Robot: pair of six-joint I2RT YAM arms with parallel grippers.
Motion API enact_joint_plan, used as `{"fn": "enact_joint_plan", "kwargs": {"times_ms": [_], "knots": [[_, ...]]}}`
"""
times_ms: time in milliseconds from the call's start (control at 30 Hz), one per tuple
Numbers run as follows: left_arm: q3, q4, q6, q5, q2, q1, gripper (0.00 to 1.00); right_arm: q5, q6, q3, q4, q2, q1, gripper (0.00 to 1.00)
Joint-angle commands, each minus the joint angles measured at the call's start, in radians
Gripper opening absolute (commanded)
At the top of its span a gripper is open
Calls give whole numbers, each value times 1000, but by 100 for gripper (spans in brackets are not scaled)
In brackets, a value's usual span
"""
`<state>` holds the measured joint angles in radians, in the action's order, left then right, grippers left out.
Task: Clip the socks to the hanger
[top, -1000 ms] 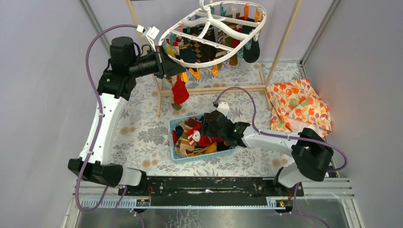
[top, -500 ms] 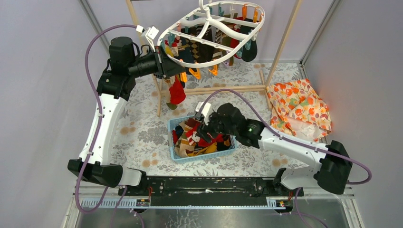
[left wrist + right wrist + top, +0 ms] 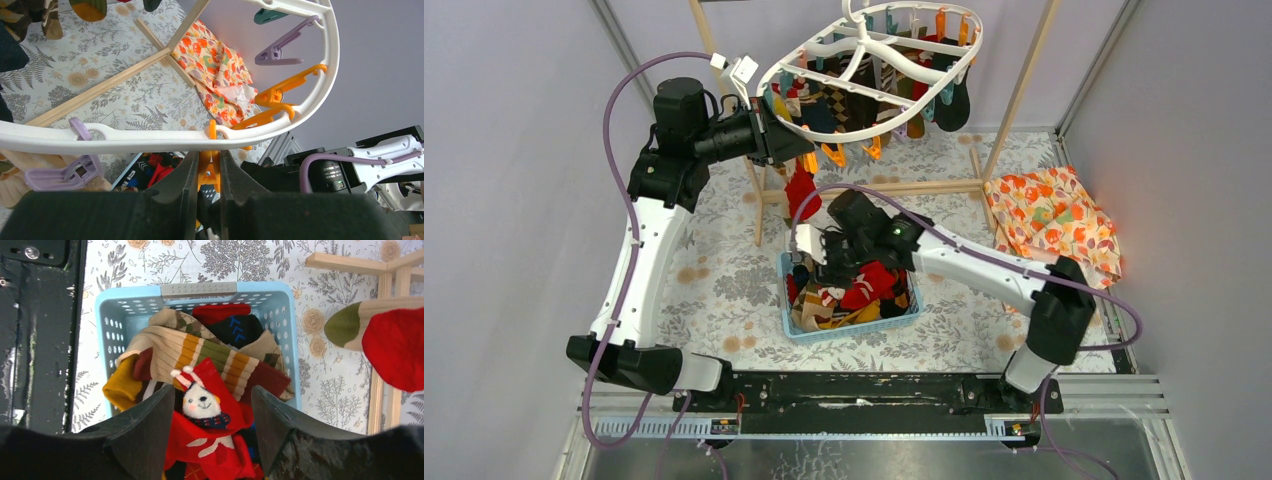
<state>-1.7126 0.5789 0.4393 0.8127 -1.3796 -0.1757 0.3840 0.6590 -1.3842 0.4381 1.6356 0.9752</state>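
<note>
the left tool (image 3: 206, 159) is clenched on an orange clip (image 3: 208, 179) under the rim of the hanger (image 3: 150, 141), at 12 o'clock over the desk (image 3: 724, 285), while the right tool (image 3: 212, 397) hangs released above the blue basket (image 3: 199, 289) of socks (image 3: 200, 352) at the centre (others dangle from the hanger). this looks like the fetch step: next it should drop onto the red sock (image 3: 216, 374) beneath it, pinch that one alone, and lift it towards 11 o'clock to the held clip
</note>
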Motion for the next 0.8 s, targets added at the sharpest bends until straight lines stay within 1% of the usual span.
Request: {"fn": "enact_joint_plan", "kwargs": {"times_ms": [0, 200, 300, 533, 633, 767], "knots": [[4, -19, 10, 18, 22, 7, 2, 28, 129, -153, 160, 100, 11, 64], [-12, 7, -4, 17, 17, 8, 3, -1, 208, -258, 250, 208, 23, 59], [-9, 6, -5, 18, 18, 10, 3, -6, 224, -292, 273, 236, 26, 58], [-16, 12, -5, 16, 14, 10, 3, -29, 280, -383, 398, 317, 33, 58], [-19, 19, -7, 16, 15, 11, 3, -30, 287, -397, 430, 340, 37, 56], [-23, 21, -7, 13, 16, 10, 3, -34, 293, -387, 430, 347, 42, 55]]}}
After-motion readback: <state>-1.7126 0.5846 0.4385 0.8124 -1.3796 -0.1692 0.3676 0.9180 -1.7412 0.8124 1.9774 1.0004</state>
